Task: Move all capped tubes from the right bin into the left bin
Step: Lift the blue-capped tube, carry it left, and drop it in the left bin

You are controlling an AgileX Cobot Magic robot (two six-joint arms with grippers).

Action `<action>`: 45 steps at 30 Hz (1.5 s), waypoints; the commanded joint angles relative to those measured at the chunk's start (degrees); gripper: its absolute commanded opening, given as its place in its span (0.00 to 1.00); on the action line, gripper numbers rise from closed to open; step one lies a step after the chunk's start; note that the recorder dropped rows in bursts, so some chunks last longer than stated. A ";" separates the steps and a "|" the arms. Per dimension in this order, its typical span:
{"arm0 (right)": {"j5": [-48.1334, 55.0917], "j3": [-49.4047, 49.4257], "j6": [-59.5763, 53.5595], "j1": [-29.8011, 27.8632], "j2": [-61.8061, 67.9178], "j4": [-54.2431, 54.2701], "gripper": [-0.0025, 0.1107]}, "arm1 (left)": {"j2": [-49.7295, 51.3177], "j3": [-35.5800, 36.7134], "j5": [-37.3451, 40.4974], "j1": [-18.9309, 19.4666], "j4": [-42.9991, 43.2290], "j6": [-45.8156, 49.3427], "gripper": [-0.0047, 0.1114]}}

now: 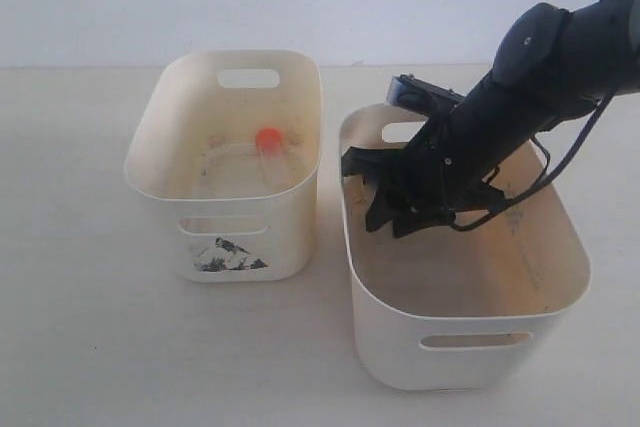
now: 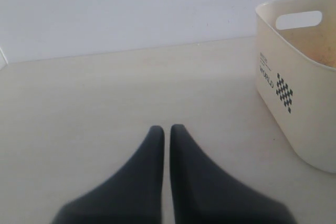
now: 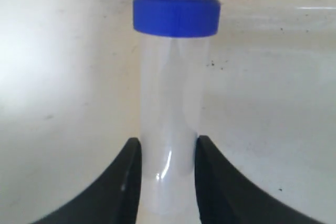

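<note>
Jaws of the left gripper (image 2: 167, 129) are pressed almost together with nothing between them, over bare table (image 2: 94, 93) and out of the exterior view, so how far it is from the right bin (image 1: 400, 337) cannot be told. Just beside the right bin, on its left in the exterior view and apart from it by a narrow gap, stands the left bin (image 1: 200, 209) with its sticker end facing the camera; an orange-capped tube (image 1: 268, 140) lies on its floor. Reaching down inside the right bin near its left wall, the right gripper (image 3: 168, 145) has its two fingers clamped against the clear sides of a blue-capped tube (image 3: 170, 103), which juts out beyond the fingertips cap-first. Whether more tubes remain in the right bin is hidden behind the arm. The step in hand looks like the lift-out and carry. Since the hold sits well down the body with a long capped end projecting, the tube could swivel if knocked. A straight rise is wise until the cap is above the right bin's rim. Then comes a level crossing over that left wall, a descent low into the left bin away from the orange-capped tube, and only then a release.
</note>
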 commanded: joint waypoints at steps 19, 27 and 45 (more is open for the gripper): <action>-4.47 0.20 1.33 -0.24 -21.41 -2.48 0.02 | -0.11 -0.21 -0.85 0.06 -0.38 -0.66 0.08; -13.97 0.20 -7.62 7.77 -21.23 17.12 0.02 | -0.11 -0.21 -0.85 0.06 -0.38 -0.66 0.08; -20.93 -4.54 -7.35 17.08 -7.72 17.21 0.11 | -0.11 -0.21 -0.85 0.06 -0.38 -0.66 0.08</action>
